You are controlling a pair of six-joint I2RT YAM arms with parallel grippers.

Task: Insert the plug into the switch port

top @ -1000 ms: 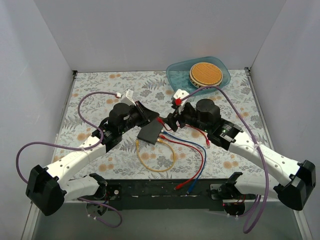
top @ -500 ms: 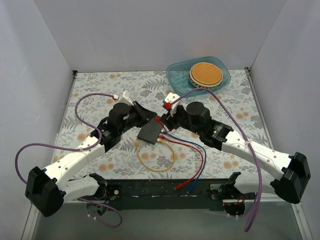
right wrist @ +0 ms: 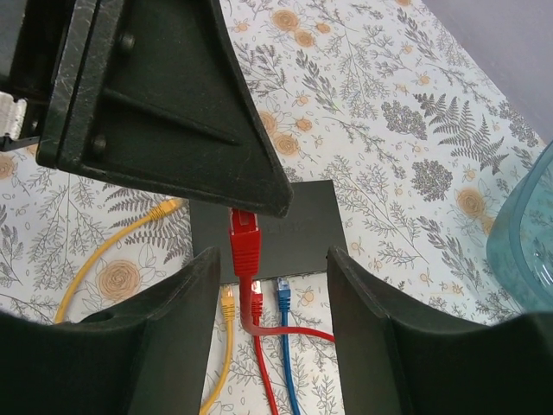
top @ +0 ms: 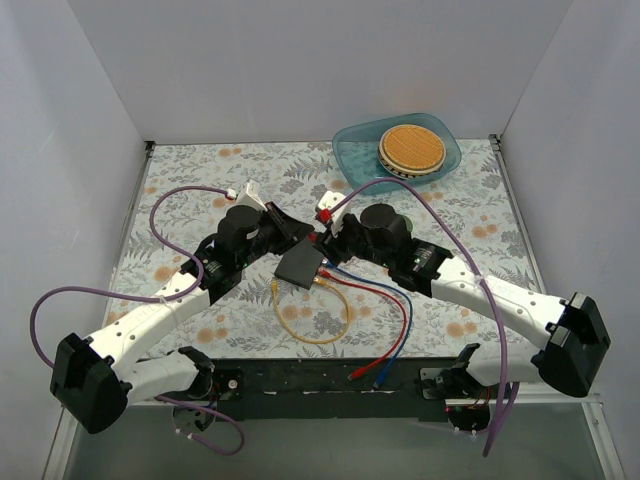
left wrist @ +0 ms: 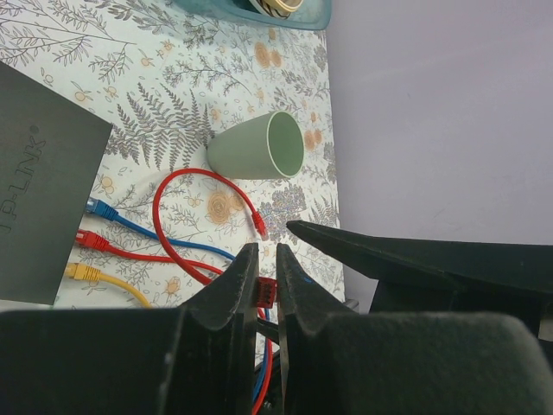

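Switch point(left wrist: 43, 173) lies mid-table; its lid lettering reads "P-LINK", the start cut by the frame edge. Left gripper point(left wrist: 267, 252) is pinched tight on the red plug point(right wrist: 244, 242), held well above the switch's port edge, not inserted. Blue lead point(left wrist: 101, 207), red lead point(left wrist: 86, 238) and yellow lead point(left wrist: 78, 272) meet that edge. Left finger blocks much of the right wrist view. Right gripper point(right wrist: 272, 257) jaws stand well apart, flanking the plug without touching. Green cup point(left wrist: 259, 147) stands upright. Teal dish point(top: 350, 150) holds a woven disc point(top: 412, 148), far right corner.
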